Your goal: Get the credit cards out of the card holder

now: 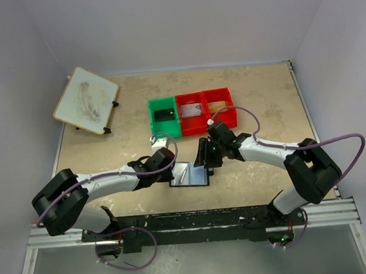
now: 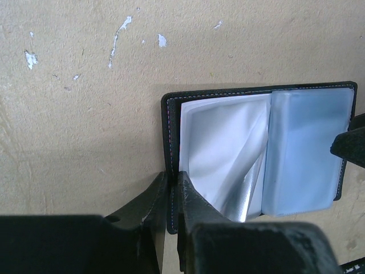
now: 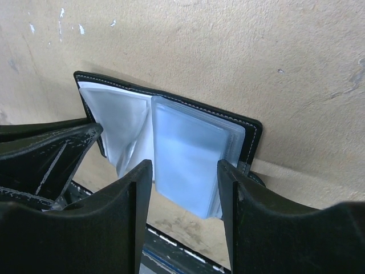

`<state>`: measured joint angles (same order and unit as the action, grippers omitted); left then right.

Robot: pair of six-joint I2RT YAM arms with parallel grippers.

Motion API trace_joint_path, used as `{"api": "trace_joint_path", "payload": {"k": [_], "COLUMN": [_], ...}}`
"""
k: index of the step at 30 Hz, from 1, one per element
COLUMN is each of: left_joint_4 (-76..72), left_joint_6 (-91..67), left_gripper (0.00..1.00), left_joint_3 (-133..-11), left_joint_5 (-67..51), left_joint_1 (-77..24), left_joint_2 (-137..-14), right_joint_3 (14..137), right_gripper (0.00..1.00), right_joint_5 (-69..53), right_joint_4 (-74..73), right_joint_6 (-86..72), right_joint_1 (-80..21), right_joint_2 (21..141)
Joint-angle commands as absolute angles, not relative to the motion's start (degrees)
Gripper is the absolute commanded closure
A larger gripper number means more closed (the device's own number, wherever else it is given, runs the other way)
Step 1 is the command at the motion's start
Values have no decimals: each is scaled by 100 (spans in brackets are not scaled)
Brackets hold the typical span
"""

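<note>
Pinning the open card holder (image 1: pixel 189 174) at frame centre, the left gripper (image 2: pixel 171 185) clamps its left edge; the right gripper (image 3: pixel 185 165), jaws spread, straddles the right-hand sleeves (image 3: pixel 188 142) lengthwise.

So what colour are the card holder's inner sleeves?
Pale grey-blue, semi-clear plastic, inside the card holder and its black cover. Clearest in the right wrist view.

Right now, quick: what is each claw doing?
Left gripper: shut on the card holder, pinching its cover edge.
Right gripper: open, straddling the card holder, not gripping it.
</note>
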<state>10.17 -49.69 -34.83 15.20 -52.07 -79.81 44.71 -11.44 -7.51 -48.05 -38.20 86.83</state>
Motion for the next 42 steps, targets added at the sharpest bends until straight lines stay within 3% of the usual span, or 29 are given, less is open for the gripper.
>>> {"api": "trace_joint_path", "payload": {"k": [1, 29, 37, 42], "left_joint_4": [1005, 904, 889, 994], "left_joint_6": [-4843, -4822, -4817, -4853], "left_gripper": [93, 98, 97, 96], "left_joint_3": [-3612, -3621, -3679, -3643], "left_joint_5": [1417, 1262, 1248, 1369], "left_joint_1": [-5179, -5185, -5186, -5181], "left_joint_2": [-7910, -7997, -8009, -7888], "right_joint_3": [4404, 4122, 4672, 4824], "right_gripper": [48, 52, 53, 54], "right_joint_5": [-1155, -2366, -3115, -2903], "right_joint_4": [-797, 986, 1762, 1370], "right_joint_6": [-4860, -5093, -4954, -4827], "right_joint_1": [-3817, -3830, -3877, -3877], "right_joint_2": [8567, 8638, 9498, 9845]}}
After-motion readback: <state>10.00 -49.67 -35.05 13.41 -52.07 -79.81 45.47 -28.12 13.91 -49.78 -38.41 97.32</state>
